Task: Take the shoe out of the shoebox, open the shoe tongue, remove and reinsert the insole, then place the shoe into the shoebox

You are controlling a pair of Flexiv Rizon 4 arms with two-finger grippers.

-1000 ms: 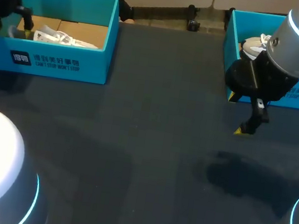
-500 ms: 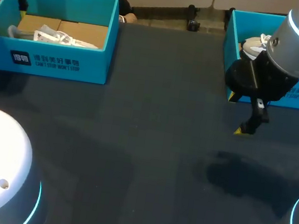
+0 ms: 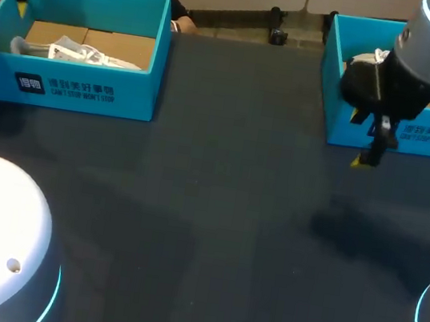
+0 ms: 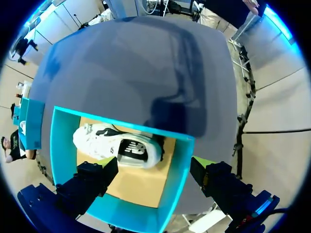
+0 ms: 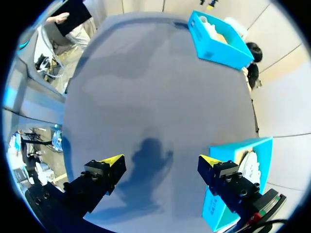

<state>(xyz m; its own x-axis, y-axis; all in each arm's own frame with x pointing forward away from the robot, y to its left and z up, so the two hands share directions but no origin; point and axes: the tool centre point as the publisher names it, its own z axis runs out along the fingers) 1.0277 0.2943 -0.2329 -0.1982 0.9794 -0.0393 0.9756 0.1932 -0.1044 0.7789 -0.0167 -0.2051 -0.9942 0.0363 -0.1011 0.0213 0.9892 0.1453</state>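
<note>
Sneaker (image 4: 116, 145), white with a black side logo, lies on its side in the open teal cardboard shoebox (image 4: 62, 145), left jaws apart and empty above it. The right jaws, also apart, hover over the dark tabletop (image 5: 146, 97). Light and soft-sided, the shoe probably grips best at the firmer heel collar.

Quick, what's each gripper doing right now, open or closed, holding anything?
Left gripper: open, holding nothing.
Right gripper: open, holding nothing.
</note>
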